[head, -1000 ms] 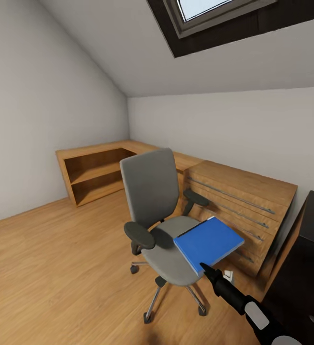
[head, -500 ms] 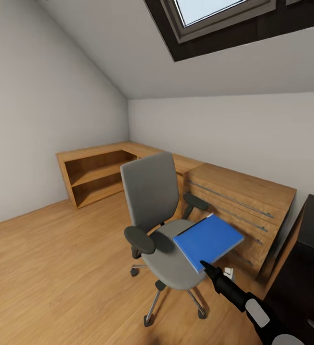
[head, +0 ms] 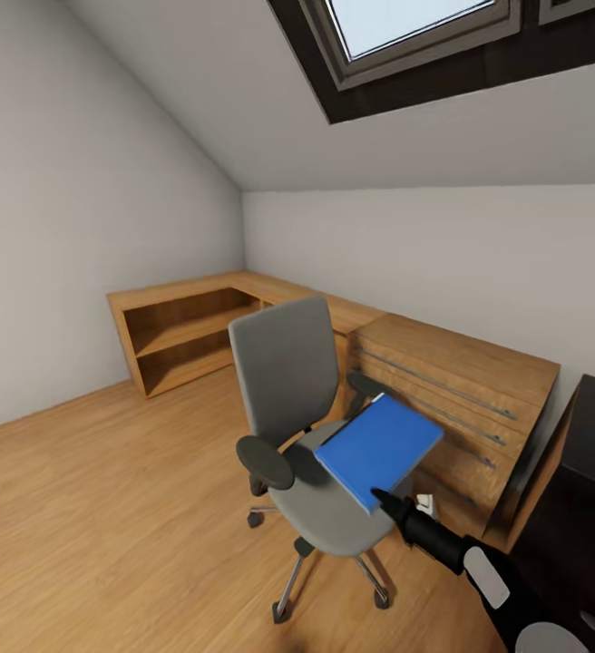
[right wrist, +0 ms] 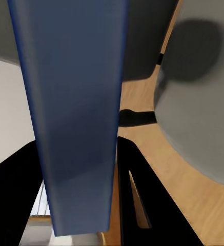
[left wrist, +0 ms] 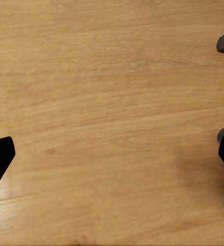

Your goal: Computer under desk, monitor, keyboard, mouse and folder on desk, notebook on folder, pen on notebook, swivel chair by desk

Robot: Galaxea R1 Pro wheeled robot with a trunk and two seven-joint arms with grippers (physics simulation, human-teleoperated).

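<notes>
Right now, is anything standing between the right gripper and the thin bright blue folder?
Nothing visible: the right gripper already has the thin bright blue folder between its black fingers, tilted above the grey swivel chair.

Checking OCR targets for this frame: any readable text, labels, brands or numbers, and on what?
None readable.
The folder, held in the right end effector, has a plain blue cover with no label.
The swivel chair and the wooden drawers carry no markings.
The left wrist view shows bare wood floor.
</notes>
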